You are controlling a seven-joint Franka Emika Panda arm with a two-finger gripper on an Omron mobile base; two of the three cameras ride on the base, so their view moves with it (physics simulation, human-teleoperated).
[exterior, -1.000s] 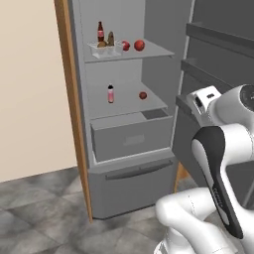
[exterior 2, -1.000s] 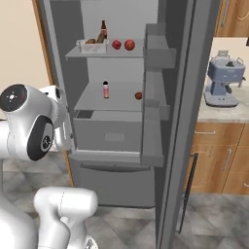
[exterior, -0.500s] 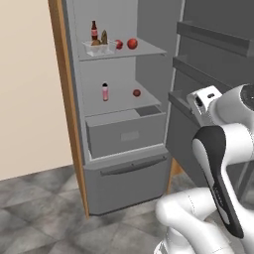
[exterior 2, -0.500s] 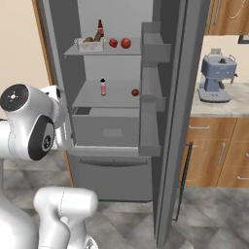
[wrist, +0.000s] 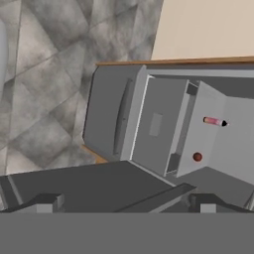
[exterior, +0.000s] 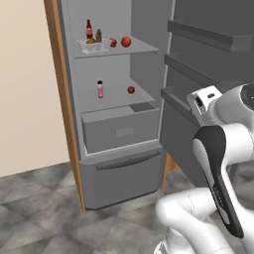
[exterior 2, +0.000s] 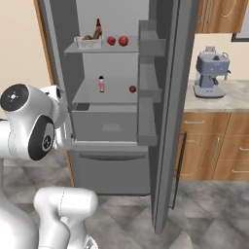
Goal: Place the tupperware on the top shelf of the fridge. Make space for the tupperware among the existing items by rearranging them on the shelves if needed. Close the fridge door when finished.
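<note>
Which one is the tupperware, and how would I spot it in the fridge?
Look inside the open grey fridge at the top shelf. At its left end sits the tupperware, a pale see-through tub holding brown food. Unlike the tall brown bottle behind it and the round red fruits beside it, it is low and boxy.

base: driven on, both base views shifted | fridge (exterior: 119, 134): sits further left in left view than 1 s ago | contents: unmoved
</note>
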